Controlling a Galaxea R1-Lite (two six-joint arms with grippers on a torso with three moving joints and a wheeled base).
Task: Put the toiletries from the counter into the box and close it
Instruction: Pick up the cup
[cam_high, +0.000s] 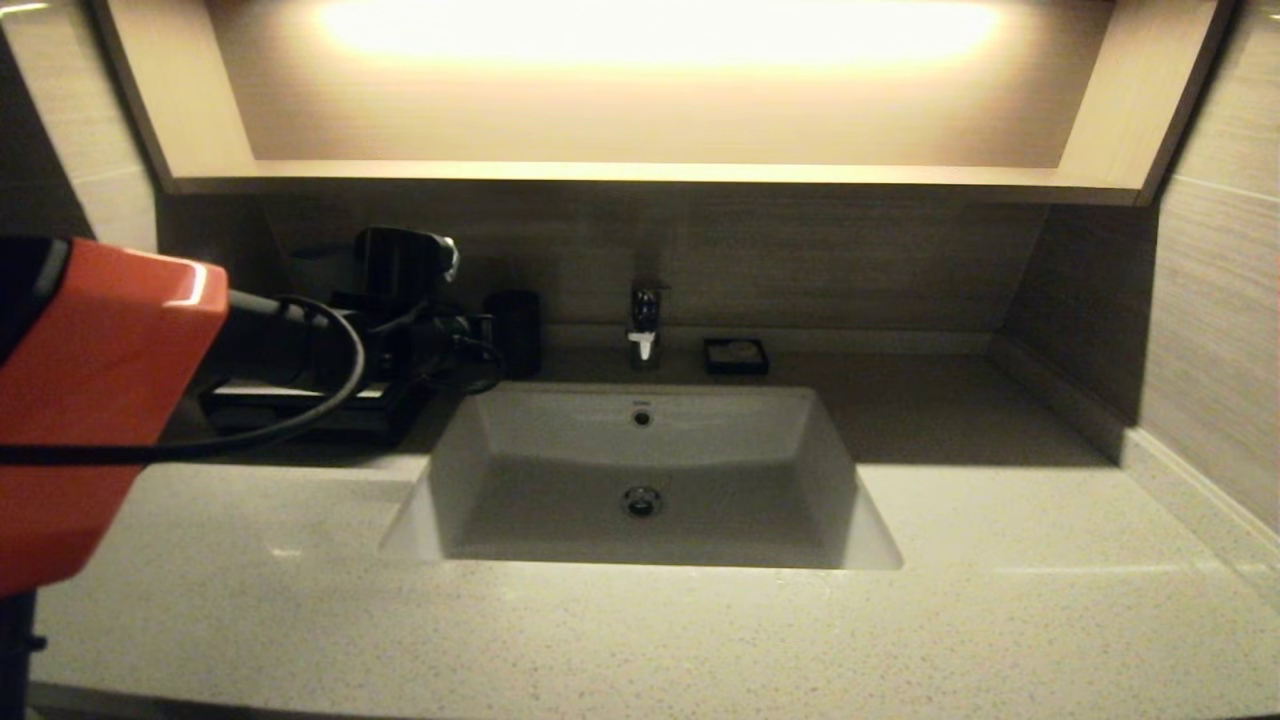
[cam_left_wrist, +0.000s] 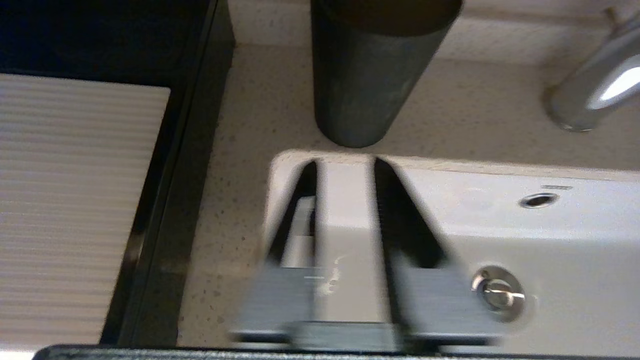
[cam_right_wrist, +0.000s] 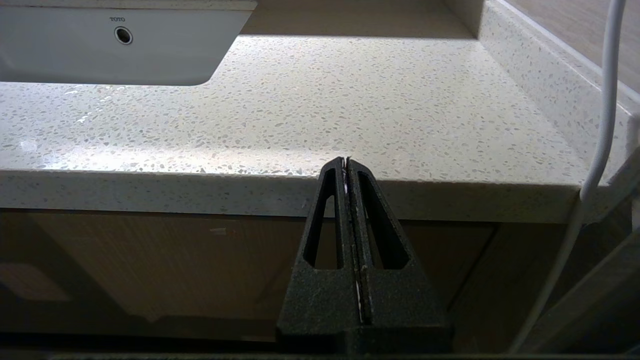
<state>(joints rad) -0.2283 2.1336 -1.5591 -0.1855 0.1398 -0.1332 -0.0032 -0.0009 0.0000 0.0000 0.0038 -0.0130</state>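
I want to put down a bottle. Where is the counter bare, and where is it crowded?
Bare: the counter right of the sink, and the front strip. Crowded: back left, where the left gripper hovers between the box and a dark cup; faucet and soap dish behind.

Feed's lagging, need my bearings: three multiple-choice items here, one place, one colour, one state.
1. The dark cup stands: A on the shelf; B on the counter between box and faucet; C on the box.
2. The soap dish is: A white; B black; C red.
3. The left gripper, over the sink's corner, is: A open, empty; B shut on a packet; C shut, empty.
B: speckled stone under it. B: dark square by the faucet. A: sink shows between its fingers. Right gripper: parked, shut.
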